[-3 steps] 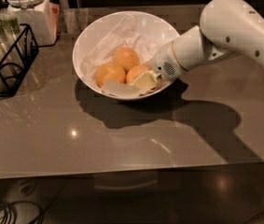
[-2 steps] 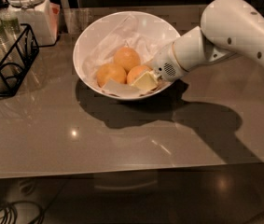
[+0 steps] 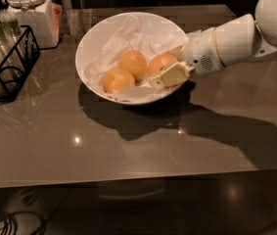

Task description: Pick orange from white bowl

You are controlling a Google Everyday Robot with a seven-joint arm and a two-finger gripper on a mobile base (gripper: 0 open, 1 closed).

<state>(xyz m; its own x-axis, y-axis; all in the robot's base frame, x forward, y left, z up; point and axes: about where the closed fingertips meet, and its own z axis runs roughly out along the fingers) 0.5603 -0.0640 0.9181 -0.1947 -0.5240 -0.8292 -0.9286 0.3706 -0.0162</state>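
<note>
gripping orange (image 3: 156,61), tool (image 3: 167,71) in bowl (image 3: 93,34)

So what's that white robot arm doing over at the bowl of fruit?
The arm is reaching into the white bowl from the right to take out an orange. Its gripper sits down inside the bowl, right at the rightmost orange, which has not been lifted out yet. A second orange and a third orange lie beside it on the crumpled white paper. The bowl rests on the table.
</note>
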